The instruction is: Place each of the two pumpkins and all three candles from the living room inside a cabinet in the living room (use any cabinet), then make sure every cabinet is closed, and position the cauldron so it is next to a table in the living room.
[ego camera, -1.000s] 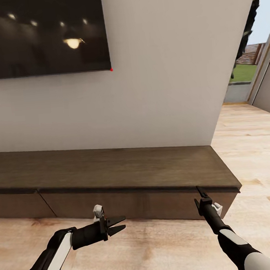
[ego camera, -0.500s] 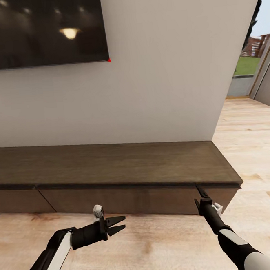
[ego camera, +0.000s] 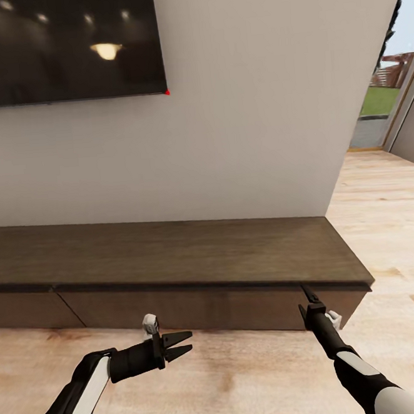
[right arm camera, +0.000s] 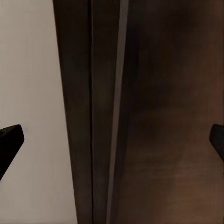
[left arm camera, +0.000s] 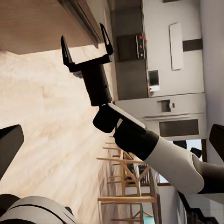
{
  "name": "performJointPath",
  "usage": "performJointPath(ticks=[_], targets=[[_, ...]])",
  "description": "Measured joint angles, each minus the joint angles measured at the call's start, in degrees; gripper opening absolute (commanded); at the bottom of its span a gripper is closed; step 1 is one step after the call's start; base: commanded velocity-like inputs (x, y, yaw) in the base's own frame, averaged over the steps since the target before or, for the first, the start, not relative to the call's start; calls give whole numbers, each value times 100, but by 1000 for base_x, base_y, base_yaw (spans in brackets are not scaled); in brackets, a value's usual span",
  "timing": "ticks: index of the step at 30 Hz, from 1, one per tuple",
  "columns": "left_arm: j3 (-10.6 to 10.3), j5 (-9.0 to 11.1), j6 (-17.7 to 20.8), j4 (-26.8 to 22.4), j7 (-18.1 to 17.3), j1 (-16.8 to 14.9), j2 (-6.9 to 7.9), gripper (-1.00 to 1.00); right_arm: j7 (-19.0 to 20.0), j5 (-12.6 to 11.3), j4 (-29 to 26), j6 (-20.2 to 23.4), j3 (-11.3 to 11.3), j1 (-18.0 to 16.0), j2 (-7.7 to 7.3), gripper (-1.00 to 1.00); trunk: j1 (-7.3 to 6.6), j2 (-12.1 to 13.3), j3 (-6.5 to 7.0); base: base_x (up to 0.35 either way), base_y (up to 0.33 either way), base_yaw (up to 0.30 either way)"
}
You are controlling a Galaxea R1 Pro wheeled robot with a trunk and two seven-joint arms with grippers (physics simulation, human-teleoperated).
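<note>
Cabinet [ego camera: 174, 260]: long dark-wood TV unit against the wall under the television [ego camera: 61, 47], drawer fronts all flush, plank top bare; my right gripper [ego camera: 311, 298] sits just beneath the top's front edge near its right corner, fingers spread wide and empty, as the left wrist view shows. Left gripper [ego camera: 181, 345]: also parted and empty, low over the wood floor [ego camera: 247, 379] before the front. Risk, as I judge it: with no handle, the fingertips may slip off the lip.
</note>
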Motion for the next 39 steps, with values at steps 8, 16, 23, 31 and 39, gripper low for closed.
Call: performJointPath(ticks=[8, 16, 23, 31, 39], targets=[[-1, 0, 0, -1, 5, 0, 0, 100, -2, 4, 0, -2, 0, 0, 0, 100, 0, 0, 0, 114, 0, 0], [-7, 0, 0, 0, 6, 0, -7, 100, -6, 6, 2, -3, 0, 0, -2, 100, 0, 0, 0, 84, -12, 0], [-1, 0, -7, 0, 7, 0, -3, 100, -7, 6, 10, -10, 0, 0, -23, 100, 1, 0, 0, 17, -4, 0], [0, 1, -4, 0, 7, 0, 1, 100, -7, 6, 15, -9, 0, 0, -30, 100, 1, 0, 0, 1, 0, 0], [0, 3, -1, 0, 0, 0, 8, 100, -7, 6, 15, -7, 0, 0, -35, 100, 6, -3, -44, 0, 0, 0]])
